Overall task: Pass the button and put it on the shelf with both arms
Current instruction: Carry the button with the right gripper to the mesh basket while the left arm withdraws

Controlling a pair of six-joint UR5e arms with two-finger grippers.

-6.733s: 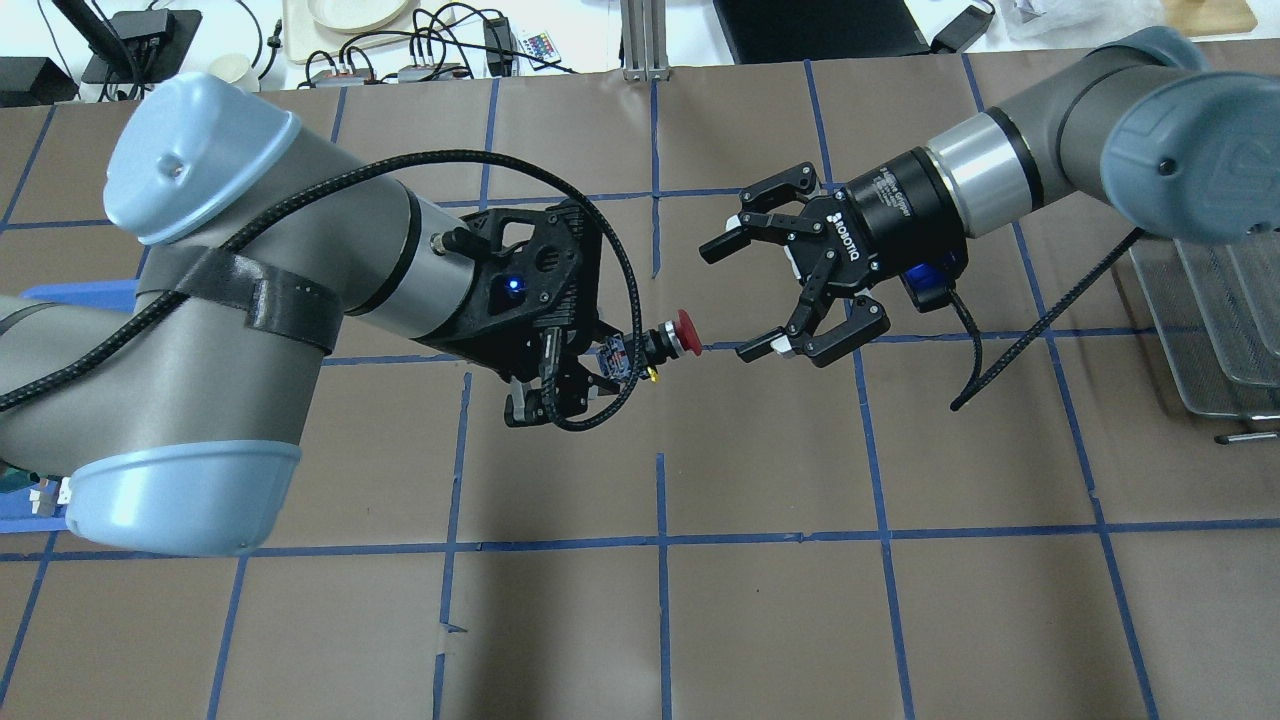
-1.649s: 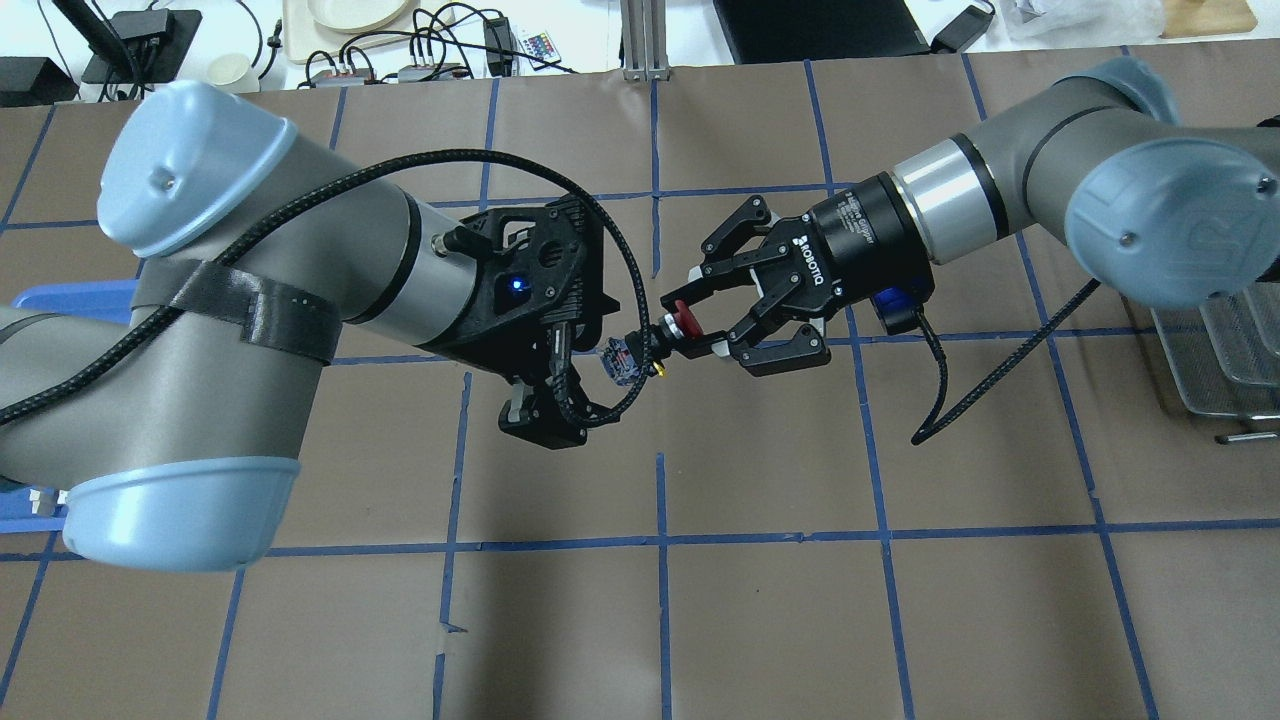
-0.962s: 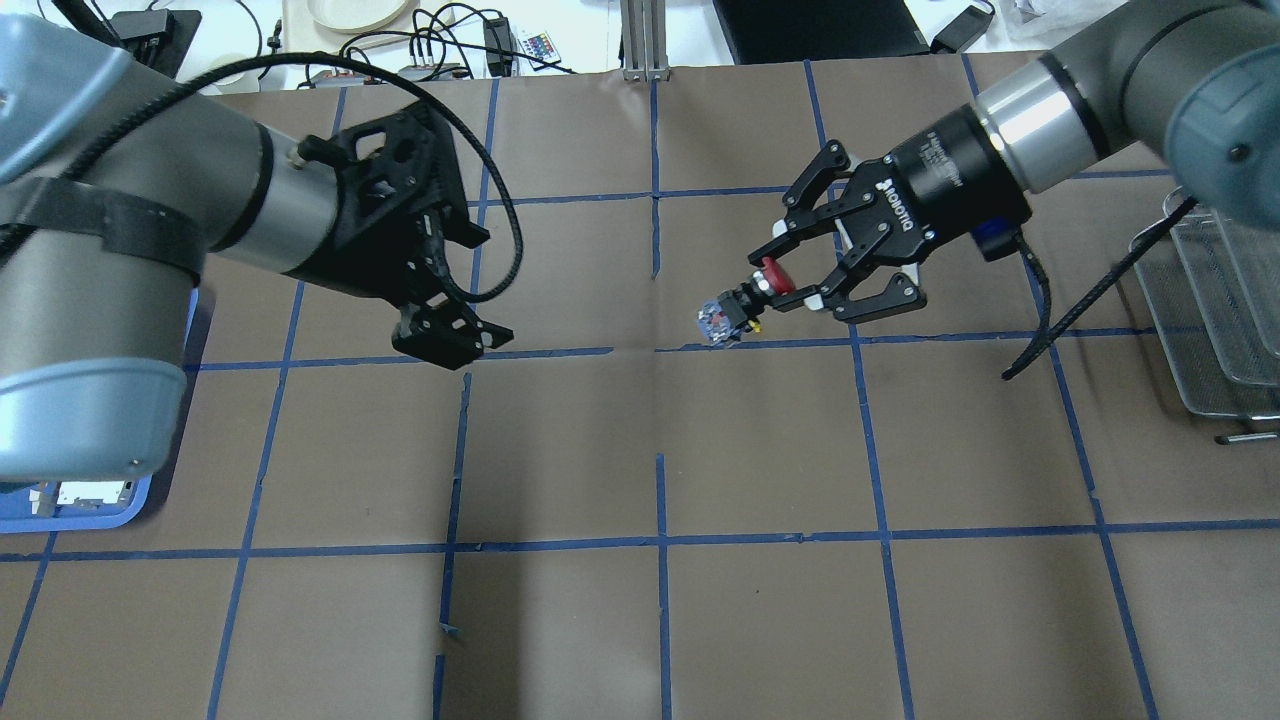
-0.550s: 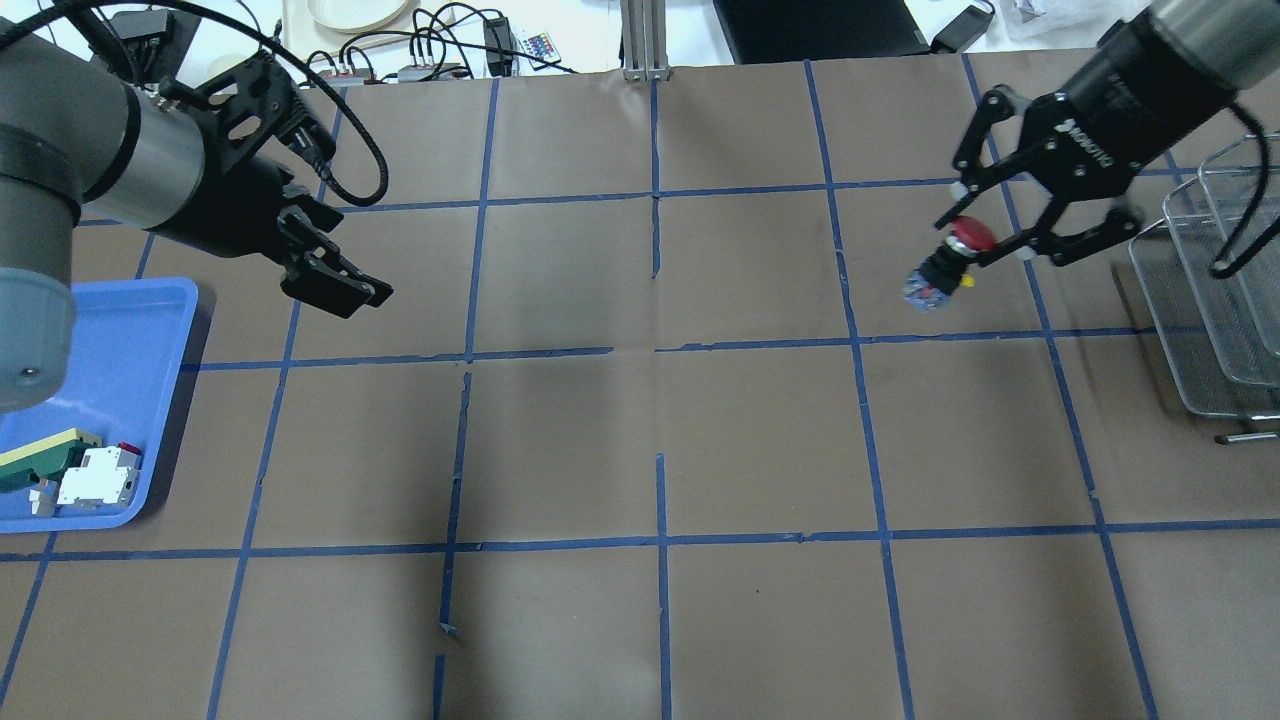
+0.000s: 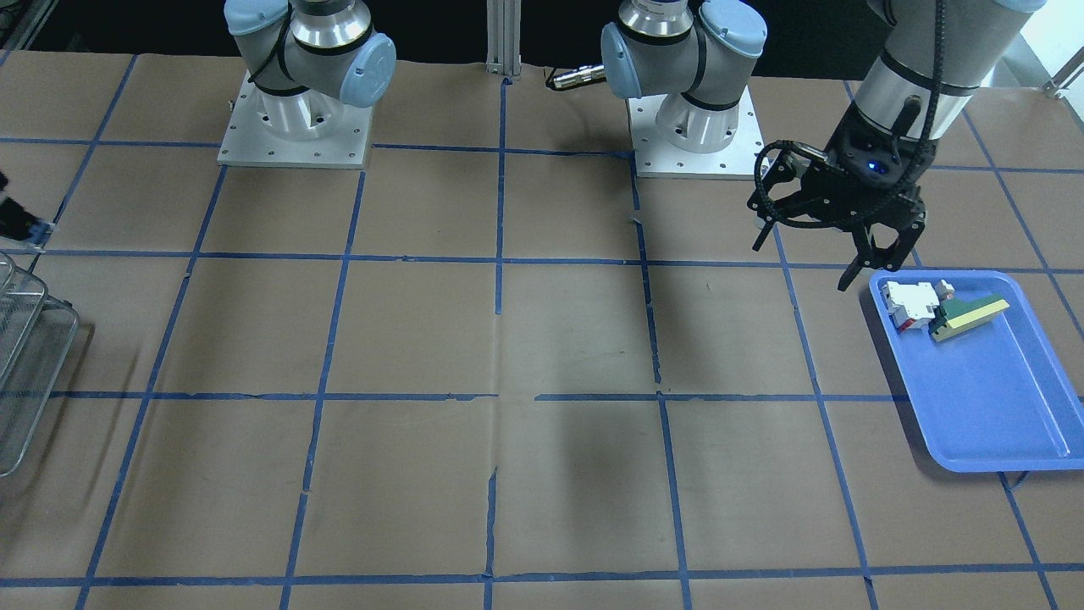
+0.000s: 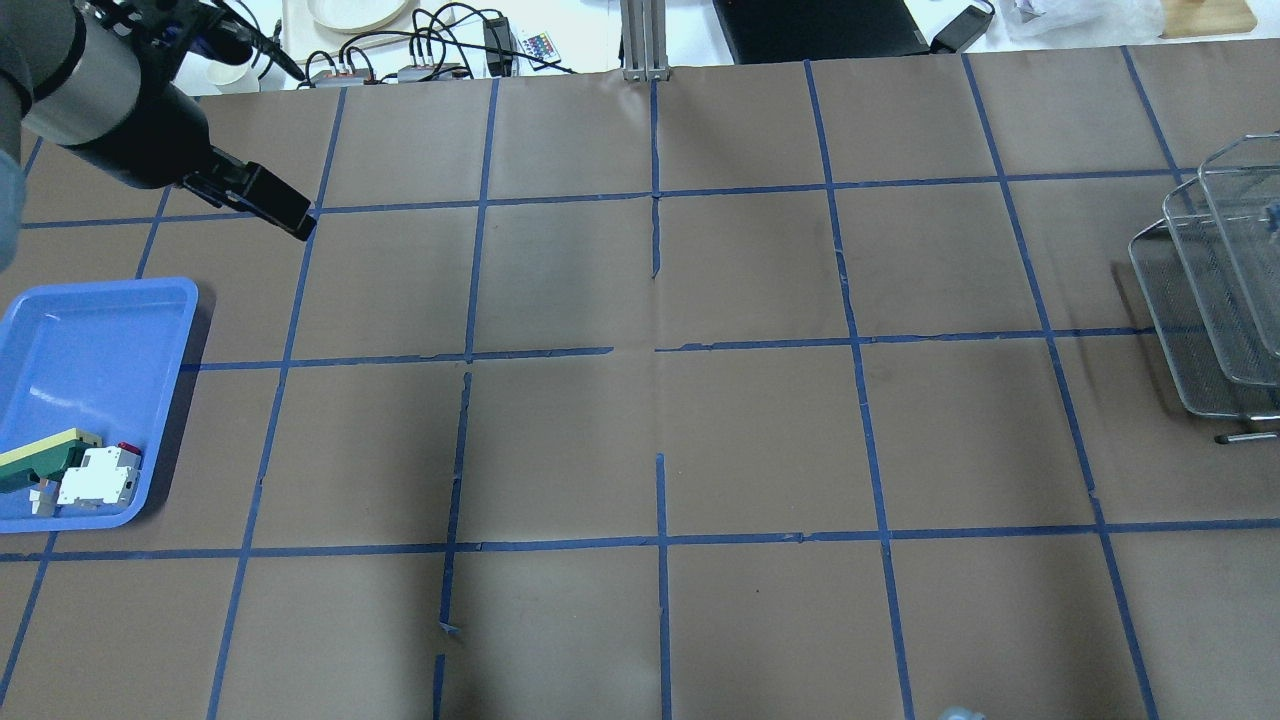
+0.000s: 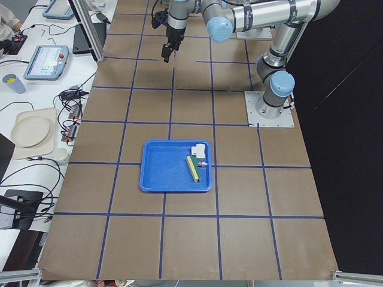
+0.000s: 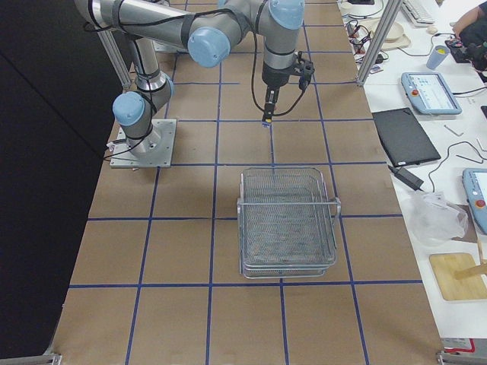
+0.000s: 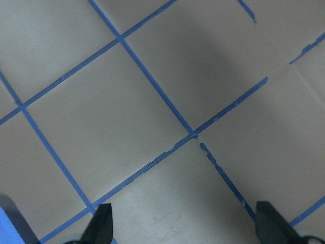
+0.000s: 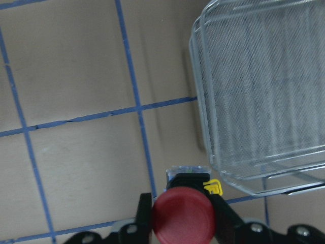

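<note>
The button shows in the right wrist view, its red cap facing the camera and its black body and grey end block behind. My right gripper is shut on it, just beside the near corner of the wire shelf. In the exterior right view this gripper hangs above the table a short way from the shelf. My left gripper is open and empty, above the table by the blue tray's corner. The left wrist view shows its fingertips wide apart over bare paper.
The blue tray holds a white-and-red block and a green-and-yellow wedge. The wire shelf stands at the table's right end. Brown paper with blue tape lines covers the table. Cables and devices lie beyond the far edge.
The right gripper closed on the button's cap and the left gripper let go. The right arm carried it right, out of the overhead view, toward the shelf. The left arm drew back left.
</note>
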